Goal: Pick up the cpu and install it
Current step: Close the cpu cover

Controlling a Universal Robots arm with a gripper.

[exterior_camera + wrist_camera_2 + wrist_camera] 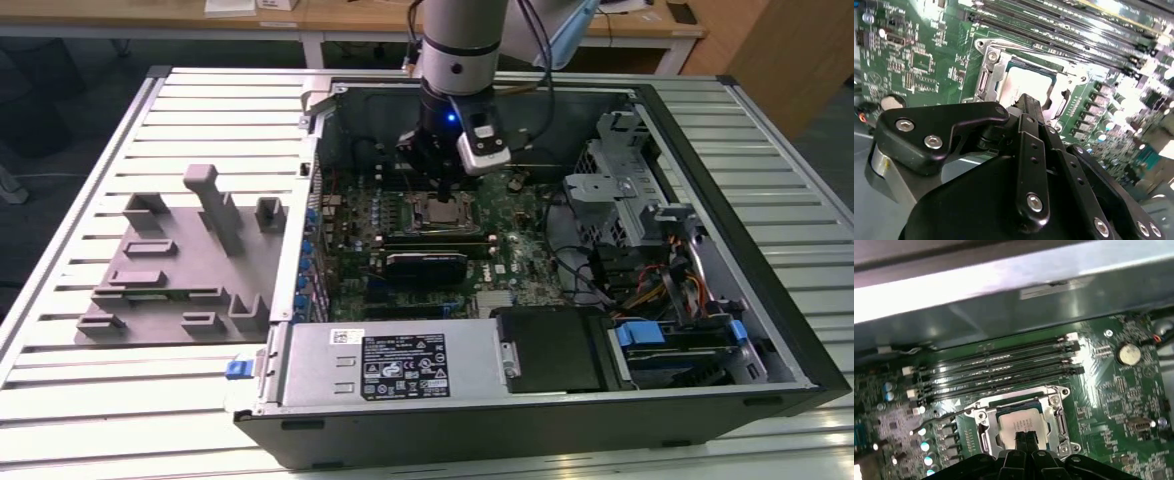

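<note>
The cpu [438, 211], a small square chip with a silvery top, lies flat inside the metal socket frame [470, 223] on the green motherboard of the open computer case. Both wrist views show the cpu [1026, 82] [1019, 421] seated in the frame [988, 67] [1056, 407]. My gripper [442, 193] hangs straight over it. The two black fingers [1021, 438] are pressed together, and their tips [1028, 101] stand just above the chip. Nothing is between the fingers. Whether the tips touch the chip's top I cannot tell.
Black memory slots [999, 365] run beside the socket, and a coin battery [1128, 354] sits on the board. A grey fixture with blocks [174, 262] lies on the slatted table at the exterior view's left. The power supply [387, 362] and drive cage [627, 200] crowd the case.
</note>
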